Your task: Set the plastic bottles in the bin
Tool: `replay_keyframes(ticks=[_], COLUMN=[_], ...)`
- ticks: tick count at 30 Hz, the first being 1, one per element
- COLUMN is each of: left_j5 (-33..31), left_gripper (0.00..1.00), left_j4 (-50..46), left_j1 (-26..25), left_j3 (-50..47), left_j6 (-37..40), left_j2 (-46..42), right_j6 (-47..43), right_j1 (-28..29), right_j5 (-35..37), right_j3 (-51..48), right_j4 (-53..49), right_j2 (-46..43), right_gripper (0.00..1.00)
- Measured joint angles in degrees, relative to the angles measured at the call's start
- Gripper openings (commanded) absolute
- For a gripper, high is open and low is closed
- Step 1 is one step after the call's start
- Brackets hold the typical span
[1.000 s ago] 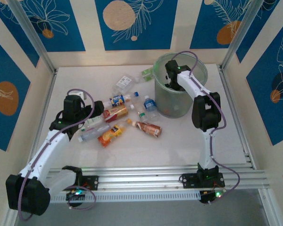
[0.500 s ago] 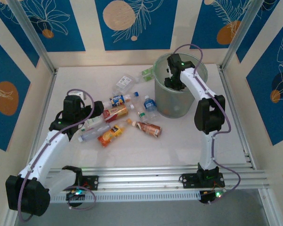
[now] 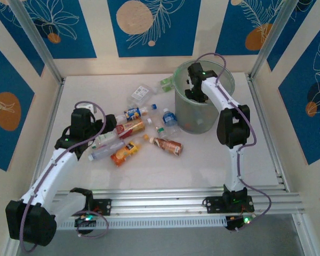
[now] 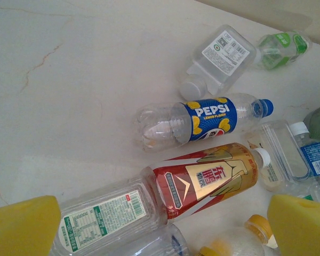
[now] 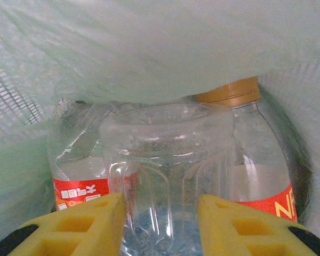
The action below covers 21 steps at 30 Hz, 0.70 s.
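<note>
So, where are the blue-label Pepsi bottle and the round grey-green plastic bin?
blue-label Pepsi bottle [image 4: 207, 115], left wrist view, on its label.
round grey-green plastic bin [image 3: 189, 117], top external view, on its outer wall.

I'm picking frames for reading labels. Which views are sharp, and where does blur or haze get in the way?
Left wrist: sharp, the Pepsi bottle label reads cleanly; the left fingers at the bottom corners are blurred. Right wrist: the clear bottle between the right fingers is close and soft, the bin wall milky around it. Top external: even light, faint shadows, labels too small to read.
</note>
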Motion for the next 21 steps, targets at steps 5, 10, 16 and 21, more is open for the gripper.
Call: replay_keyframes(ticks=[5, 10, 16, 21], left_j5=[0.00, -0.07, -0.22, -0.22], left_gripper=[1.00, 0.99, 0.99, 1.00], left_j4=[0.00, -0.11, -0.35, -0.35], left_j1=[0.00, 0.00, 0.00, 0.00], left_j3=[0.00, 0.00, 0.00, 0.00], left_j6=[-0.02, 0.00, 0.00, 0.00], left_j2=[0.00, 0.00, 0.00, -0.07], right_j6=[0.24, 1.05, 1.07, 1.11], right_j1=[-0.11, -0.09, 0.68, 1.97], right_j5=[-0.04, 0.00, 0.57, 2.36], right_j3=[-0.57, -1.62, -2.03, -1.77], right_j4=[0.68, 1.46, 0.07, -3.41], right_j2=[-0.11, -0.81, -1.75, -4.15], right_gripper=[0.41, 0.41, 0.44, 0.48])
